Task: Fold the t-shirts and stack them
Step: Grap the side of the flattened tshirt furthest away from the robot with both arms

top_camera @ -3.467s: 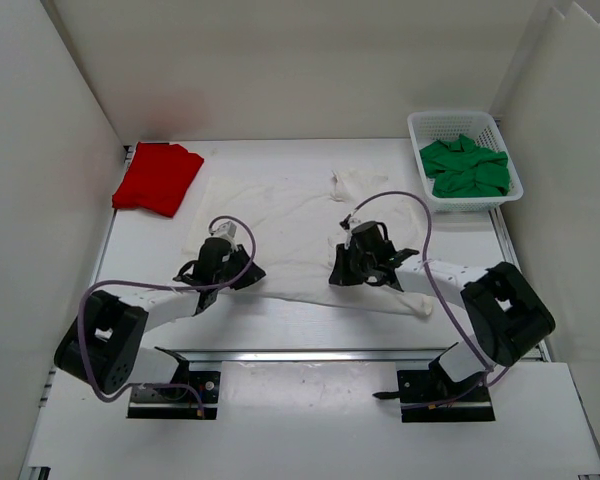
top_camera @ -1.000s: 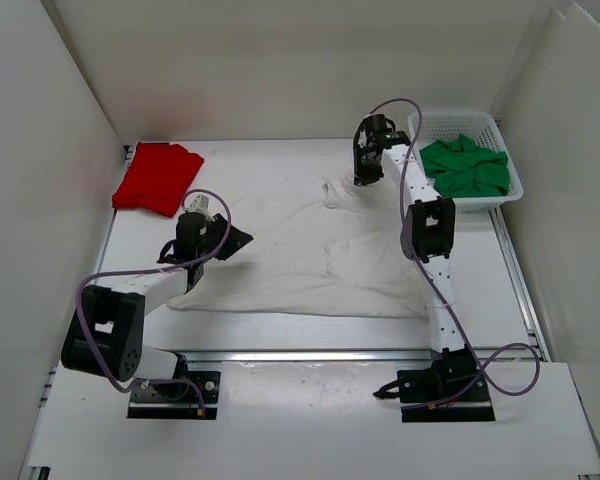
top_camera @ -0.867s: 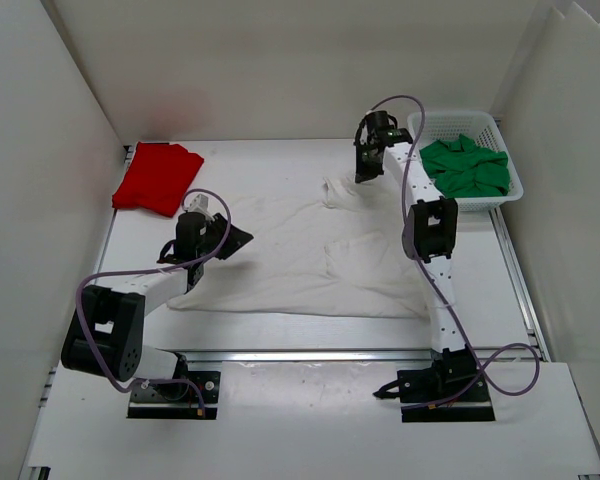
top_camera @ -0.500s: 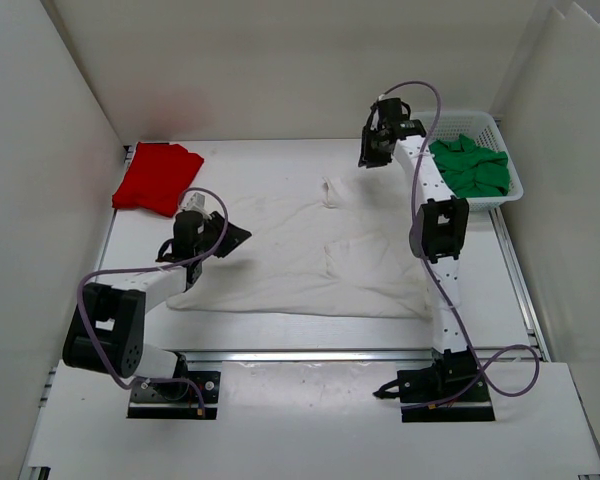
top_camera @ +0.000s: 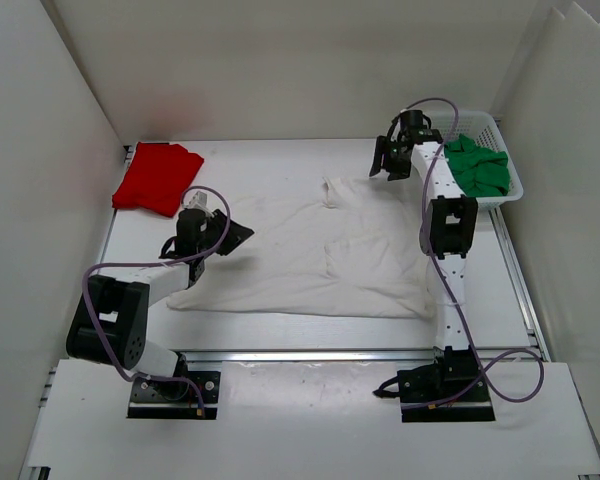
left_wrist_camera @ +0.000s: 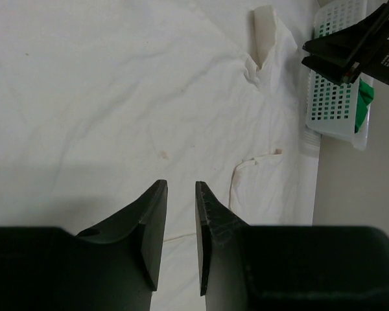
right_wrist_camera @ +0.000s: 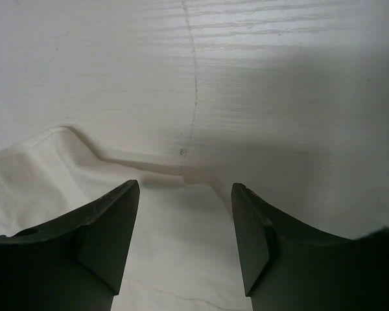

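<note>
The white t-shirt (top_camera: 300, 250) lies spread flat in the middle of the table, one sleeve (top_camera: 332, 190) bunched at its far edge. At the far left lies the red t-shirt (top_camera: 158, 177), folded. The green t-shirt (top_camera: 477, 167) sits crumpled in the basket. My left gripper (top_camera: 235, 238) hovers over the white shirt's left part (left_wrist_camera: 117, 97); its jaws (left_wrist_camera: 180, 184) stand a narrow gap apart with nothing between them. My right gripper (top_camera: 385, 165) hangs open and empty above the shirt's far edge (right_wrist_camera: 168, 259), with its jaws (right_wrist_camera: 185, 185) wide.
A white mesh basket (top_camera: 490, 118) stands at the far right corner, close beside the stretched-out right arm; it also shows in the left wrist view (left_wrist_camera: 330, 110). White walls enclose the table on three sides. A metal rail runs along the near edge.
My right gripper moved from the white shirt's near part to its far edge, opened wide, and swung right toward the basket. The left arm has risen and shifted a little.
</note>
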### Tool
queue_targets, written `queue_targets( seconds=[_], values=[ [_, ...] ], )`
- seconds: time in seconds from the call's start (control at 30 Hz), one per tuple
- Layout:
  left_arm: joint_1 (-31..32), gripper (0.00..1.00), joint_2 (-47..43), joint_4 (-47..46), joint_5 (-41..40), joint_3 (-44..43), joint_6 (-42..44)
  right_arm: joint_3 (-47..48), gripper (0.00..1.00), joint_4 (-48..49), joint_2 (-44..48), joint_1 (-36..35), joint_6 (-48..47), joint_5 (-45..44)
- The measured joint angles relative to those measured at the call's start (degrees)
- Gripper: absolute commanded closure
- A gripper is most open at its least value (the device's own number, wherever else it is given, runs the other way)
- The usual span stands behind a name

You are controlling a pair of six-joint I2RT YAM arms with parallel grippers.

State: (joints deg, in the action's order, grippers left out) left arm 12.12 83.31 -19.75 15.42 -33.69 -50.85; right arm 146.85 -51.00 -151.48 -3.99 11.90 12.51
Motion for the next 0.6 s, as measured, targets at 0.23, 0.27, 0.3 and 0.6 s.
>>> queue_targets(
  seconds=[0.23, 0.27, 0.3, 0.6],
  values=[
    [0.63, 0.66, 0.7, -0.07, 0.02, 0.0, -0.02, -0.39, 0.46, 2.45, -1.42, 0.33, 1.7, 8.48],
    [0.68, 0.65, 0.79, -0.07, 0.02, 0.0, -0.02, -0.39, 0.49, 2.78, -1.64, 0.33, 2.01, 9.66],
    [0.7, 0.66, 0.79, -0.07, 0.02, 0.0, 0.0, -0.39, 0.5, 3.1, -1.81, 0.33, 2.27, 10.69],
    [0.63, 0.65, 0.79, -0.17, 0.0, 0.0, -0.02, -0.37, 0.78, 4.5, -3.93, 0.55, 4.24, 18.93]
  ],
)
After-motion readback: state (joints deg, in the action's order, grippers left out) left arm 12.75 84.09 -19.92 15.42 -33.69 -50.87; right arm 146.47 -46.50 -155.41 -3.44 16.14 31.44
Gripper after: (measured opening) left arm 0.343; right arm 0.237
